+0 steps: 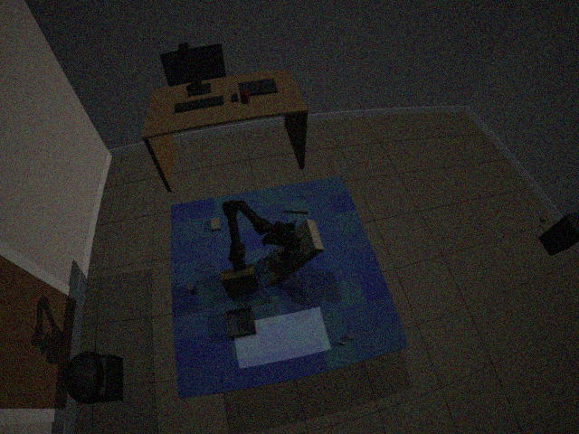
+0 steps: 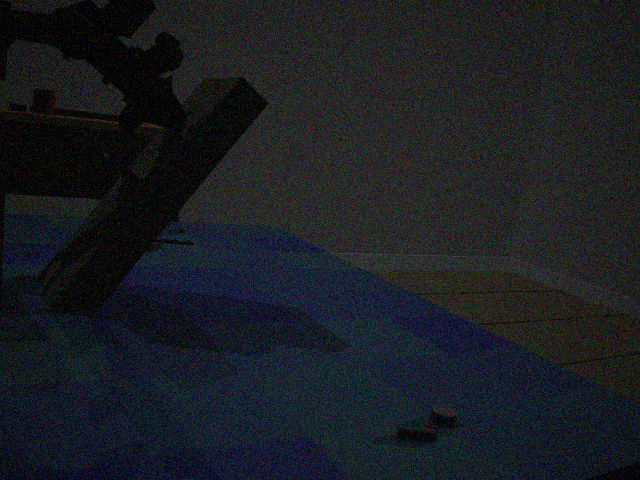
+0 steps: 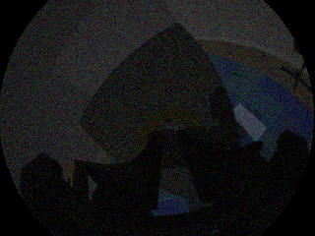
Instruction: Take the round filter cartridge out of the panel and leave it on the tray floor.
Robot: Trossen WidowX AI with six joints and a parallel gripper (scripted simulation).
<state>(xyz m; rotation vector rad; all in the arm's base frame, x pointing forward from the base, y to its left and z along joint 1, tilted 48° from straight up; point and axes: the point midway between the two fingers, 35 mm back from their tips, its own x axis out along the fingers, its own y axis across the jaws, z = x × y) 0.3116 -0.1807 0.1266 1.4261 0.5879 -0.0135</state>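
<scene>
The scene is very dark. The service panel (image 1: pixel 309 240) is a slab leaning at a tilt on the blue mat; it also shows in the exterior view (image 2: pixel 149 196). In the wrist view its face (image 3: pixel 164 92) fills the middle. I cannot make out the round cartridge or its slots on it. My gripper (image 1: pixel 281 238) is close in front of the panel's upper face, and it also shows at the panel's top in the exterior view (image 2: pixel 138 103). The fingers (image 3: pixel 173 180) are dark shapes at the bottom of the wrist view, set a narrow way apart with nothing seen between them.
A pale rectangle (image 1: pixel 280 337), possibly the tray floor, lies on the mat in front of the arm's base (image 1: pixel 238 280), with a dark box (image 1: pixel 241 322) beside it. Two small discs (image 2: pixel 429 424) lie on the mat. A desk (image 1: pixel 224 105) stands behind.
</scene>
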